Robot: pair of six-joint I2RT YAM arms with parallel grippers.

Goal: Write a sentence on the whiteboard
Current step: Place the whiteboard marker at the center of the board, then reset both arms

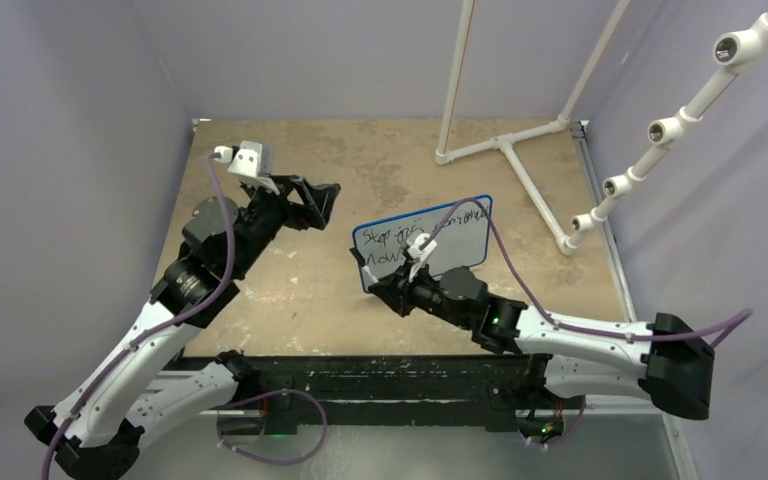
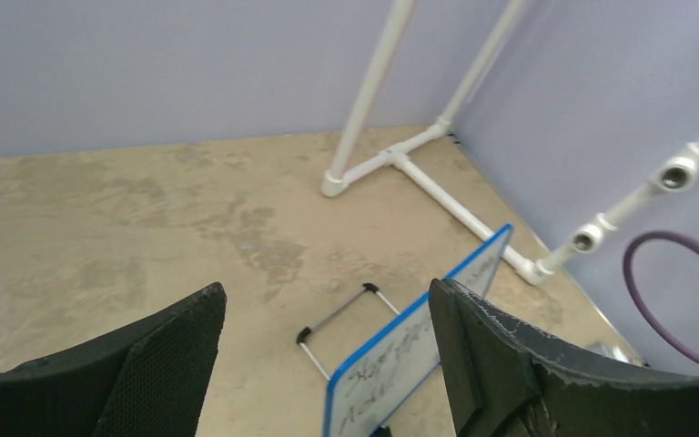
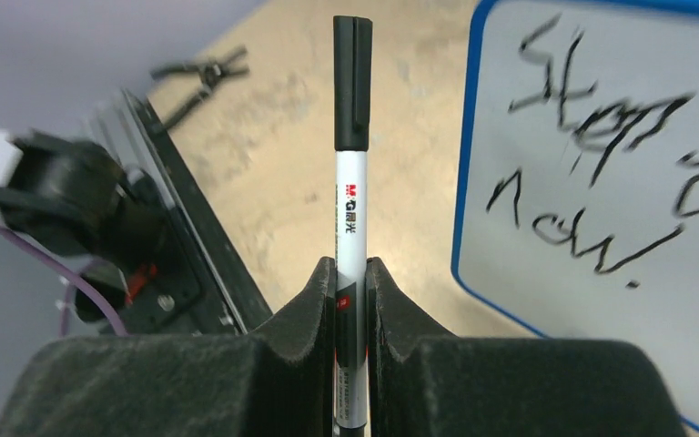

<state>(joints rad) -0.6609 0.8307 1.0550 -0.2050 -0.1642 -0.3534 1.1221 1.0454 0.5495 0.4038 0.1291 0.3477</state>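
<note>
Here the whiteboard (image 1: pixel 460 245) stood on the bench (image 1: pixel 300 285), its two-line sentence (image 1: pixel 400 242) seemingly finished; right end effector (image 3: pixel 352 269) clamped the marker (image 3: pixel 352 182) beside it, left end effector (image 1: pixel 318 203) gaped empty, so a smudge-free withdrawal seemed due.

Top view: we note soft, even light from overhead and no hard shadows, only faint shade on the bench (image 1: pixel 380 170). The near edge reads darker.

Left wrist view: slightly soft overall. The left end effector (image 2: pixel 326 300) sits close to the lens, dark and low in detail.

Right wrist view: the marker (image 3: pixel 352 182) is sharp at centre, while the left margin is smeared and out of focus. The whiteboard (image 3: pixel 619 182) is bright without glare. The sentence (image 3: pixel 601 123) is a little soft, though we can still make out its strokes.
</note>
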